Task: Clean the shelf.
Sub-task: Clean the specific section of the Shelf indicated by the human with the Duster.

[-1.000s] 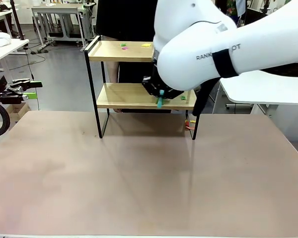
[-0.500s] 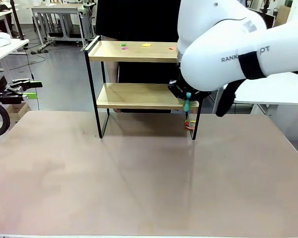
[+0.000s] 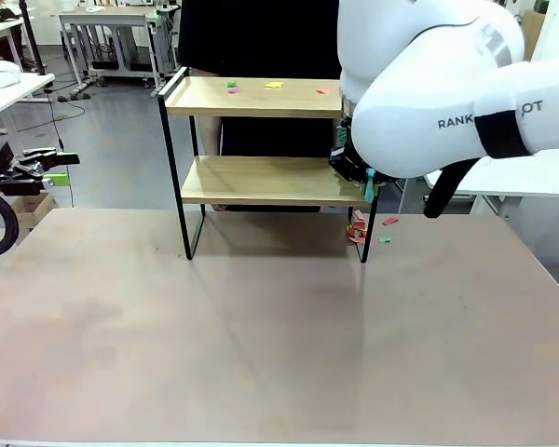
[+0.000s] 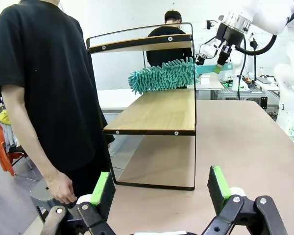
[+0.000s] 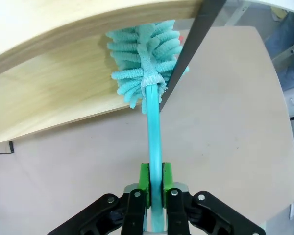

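The shelf [image 3: 261, 182] stands in the upper middle of the front view, at the far side of the bench [image 3: 261, 335]. Its thin black legs are on the bench top and a person [image 3: 252, 37] in black stands right behind it. The lower board looks bare. A few coloured paper scraps [image 3: 274, 85] lie on the upper board, and more bits of paper [image 3: 359, 228] lie on the bench by the leg at the frame's right.

A teal duster [image 5: 144, 63] reaches its fluffy head over the right end of the lower board, beside the black upright there. The right end effector [image 5: 156, 178] is clamped on the duster's slim handle, a green pad on each side. The left end effector [image 4: 159, 188] sits well apart from the shelf, its fingers spread wide with nothing between them.

The shelf looks light and stiff, standing on a narrow frame. A firm sideways sweep could probably slide or tip it. If it needs steadying, an upright or a side rail seems the best place to hold. The duster's head is soft and gives, so light pressure should be enough. Its smooth handle may twist in the grip.
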{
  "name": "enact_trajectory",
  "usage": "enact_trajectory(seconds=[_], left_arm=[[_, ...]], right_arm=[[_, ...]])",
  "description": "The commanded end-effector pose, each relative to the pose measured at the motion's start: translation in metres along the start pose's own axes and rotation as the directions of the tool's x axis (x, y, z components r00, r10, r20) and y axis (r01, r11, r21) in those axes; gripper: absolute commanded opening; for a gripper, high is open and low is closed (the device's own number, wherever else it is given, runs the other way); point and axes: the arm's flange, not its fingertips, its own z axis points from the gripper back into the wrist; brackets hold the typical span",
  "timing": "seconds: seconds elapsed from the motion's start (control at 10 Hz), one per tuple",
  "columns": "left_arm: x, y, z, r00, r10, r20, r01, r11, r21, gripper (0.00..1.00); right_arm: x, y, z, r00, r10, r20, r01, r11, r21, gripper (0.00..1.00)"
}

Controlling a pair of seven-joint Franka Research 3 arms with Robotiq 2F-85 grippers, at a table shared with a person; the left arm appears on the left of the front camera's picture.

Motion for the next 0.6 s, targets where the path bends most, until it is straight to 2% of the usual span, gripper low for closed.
enact_trajectory(seconds=[0.0,0.3,0.5], left_arm=[[0.003,-0.002,0.0,1.0,-0.007,-0.006,0.007,1.0,-0.003,1.0],[0.003,-0.002,0.0,1.0,-0.007,-0.006,0.007,1.0,-0.003,1.0],[0.003,-0.002,0.0,1.0,-0.007,-0.006,0.007,1.0,-0.003,1.0]], right_arm=[[0.007,-0.006,-0.009,1.0,-0.015,-0.015,0.015,1.0,-0.016,0.13],[0.001,-0.001,-0.008,1.0,-0.003,-0.012,0.002,1.0,-0.009,0.13],[-0.006,-0.017,0.003,0.994,0.103,0.038,-0.106,0.991,0.084,0.13]])
